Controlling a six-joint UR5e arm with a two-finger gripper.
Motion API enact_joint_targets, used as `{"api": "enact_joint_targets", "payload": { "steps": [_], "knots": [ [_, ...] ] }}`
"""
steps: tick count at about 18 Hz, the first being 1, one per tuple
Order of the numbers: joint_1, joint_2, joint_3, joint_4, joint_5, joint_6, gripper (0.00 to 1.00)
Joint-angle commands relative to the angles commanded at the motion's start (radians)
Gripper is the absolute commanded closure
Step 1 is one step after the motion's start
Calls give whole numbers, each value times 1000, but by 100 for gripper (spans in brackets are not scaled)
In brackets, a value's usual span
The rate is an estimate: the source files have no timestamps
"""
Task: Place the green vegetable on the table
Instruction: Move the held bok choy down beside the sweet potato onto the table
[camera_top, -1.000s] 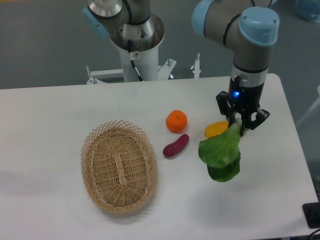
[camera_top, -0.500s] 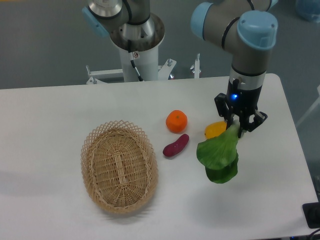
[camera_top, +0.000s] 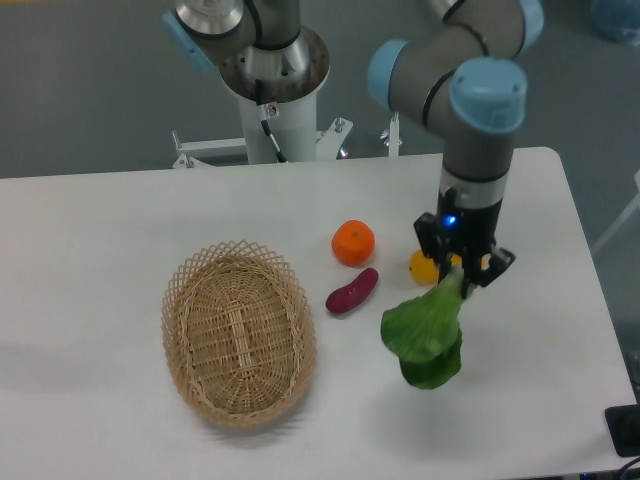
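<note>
My gripper (camera_top: 459, 278) is shut on the pale stalk of the green vegetable (camera_top: 424, 333). Its broad dark green leaves hang below the fingers, over the right part of the white table (camera_top: 100, 240). I cannot tell whether the lowest leaf touches the tabletop. The gripper stands in front of the yellow fruit (camera_top: 422, 266) and hides most of it.
An orange (camera_top: 353, 243) and a small purple sweet potato (camera_top: 352, 290) lie left of the gripper. An oval wicker basket (camera_top: 238, 332) sits at the front left, with nothing in it. The robot base (camera_top: 270, 90) stands behind the table's far edge.
The gripper has moved left and slightly toward the front with the green vegetable in it. The other objects have not moved.
</note>
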Motion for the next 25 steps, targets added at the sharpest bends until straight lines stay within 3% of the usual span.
{"api": "enact_joint_targets", "payload": {
  "steps": [5,13,23,25],
  "knots": [
    [-25,-81,-11,77,2,1,59],
    [-28,-126,-35,77,0,12,60],
    [-31,-137,-46,77,0,12,59],
    [-31,-137,-46,77,0,12,55]
  ]
}}
